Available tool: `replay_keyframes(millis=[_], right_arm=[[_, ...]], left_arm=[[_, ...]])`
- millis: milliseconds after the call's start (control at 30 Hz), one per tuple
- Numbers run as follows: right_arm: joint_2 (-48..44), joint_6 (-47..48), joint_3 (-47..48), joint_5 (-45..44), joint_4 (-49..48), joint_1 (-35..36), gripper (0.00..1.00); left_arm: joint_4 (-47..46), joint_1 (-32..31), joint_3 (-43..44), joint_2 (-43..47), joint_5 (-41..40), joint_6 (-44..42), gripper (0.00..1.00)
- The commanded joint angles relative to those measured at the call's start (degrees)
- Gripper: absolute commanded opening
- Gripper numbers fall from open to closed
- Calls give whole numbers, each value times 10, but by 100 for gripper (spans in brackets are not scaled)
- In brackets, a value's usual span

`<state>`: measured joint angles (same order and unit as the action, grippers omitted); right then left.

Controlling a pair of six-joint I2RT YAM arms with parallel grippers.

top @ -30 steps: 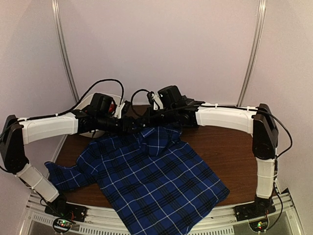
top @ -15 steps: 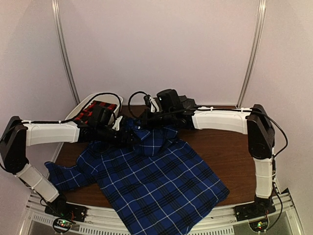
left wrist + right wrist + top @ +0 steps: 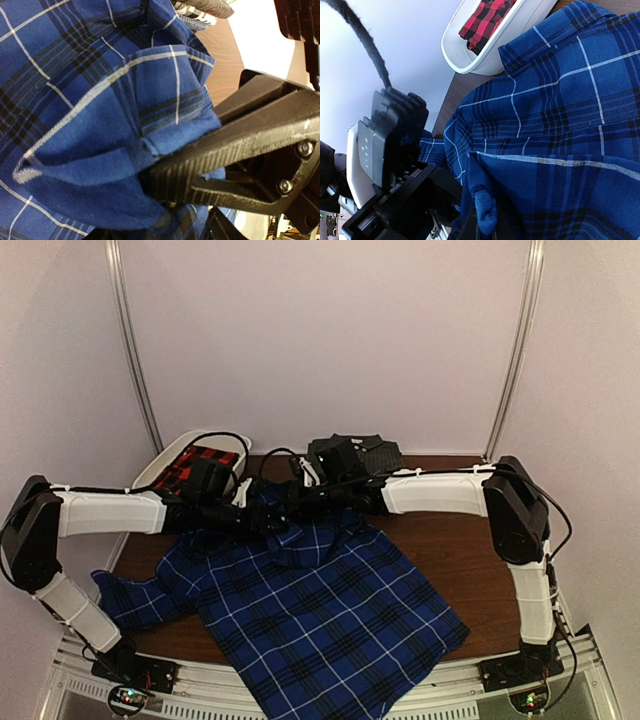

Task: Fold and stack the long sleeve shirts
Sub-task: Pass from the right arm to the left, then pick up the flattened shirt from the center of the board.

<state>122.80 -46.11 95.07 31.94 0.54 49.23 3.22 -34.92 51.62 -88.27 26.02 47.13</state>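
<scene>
The blue-and-black plaid shirt (image 3: pixel 320 610) lies spread across the brown table (image 3: pixel 470 540), its hem hanging over the near edge. Both grippers meet at its collar. My left gripper (image 3: pixel 272 523) (image 3: pixel 160 205) has bunched collar cloth (image 3: pixel 100 100) packed between its jaws. My right gripper (image 3: pixel 292 508) (image 3: pixel 482 225) is shut on a small nub of the same shirt (image 3: pixel 560 125). The dark charcoal striped shirt (image 3: pixel 365 450) (image 3: pixel 205 7) lies at the back behind the right arm. The red-and-black plaid shirt (image 3: pixel 200 462) (image 3: pixel 485 20) sits in the white tub.
The white plastic tub (image 3: pixel 158 472) (image 3: pixel 515 30) stands at the back left corner of the table. One blue sleeve (image 3: pixel 130 600) trails toward the left edge. Walls close in behind and on both sides.
Both arms have come down, drawing the collar with them. That uncovered the red plaid shirt in the tub and the charcoal shirt at the back. The left jaws widened, then narrowed.
</scene>
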Motion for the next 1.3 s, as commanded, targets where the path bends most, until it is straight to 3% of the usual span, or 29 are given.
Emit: replay_keyframes(millis=[0,200,433,567,633,800,1067,1267], right_arm=[[-2,0,12,17,-10,4,0],[-16,3,3,10,-11,4,0],[-29,5,-1,-2,1,3,0],[-50,27,-4,-34,30,1,20],[-72,46,-8,-72,57,-1,37],[-153,66,-84,-142,99,-25,66],[-313,56,-271,-308,226,-51,70],[-409,19,-403,-373,306,-56,70]], left_arm=[[-55,2,-6,-4,14,7,46],[-66,2,-3,10,18,17,25],[-68,2,-5,29,8,19,17],[-60,3,-4,29,-5,21,6],[-58,3,2,27,-16,19,1],[-44,10,42,16,-40,6,0],[-10,33,143,-3,-35,-12,0],[36,38,201,-4,-50,-32,0]])
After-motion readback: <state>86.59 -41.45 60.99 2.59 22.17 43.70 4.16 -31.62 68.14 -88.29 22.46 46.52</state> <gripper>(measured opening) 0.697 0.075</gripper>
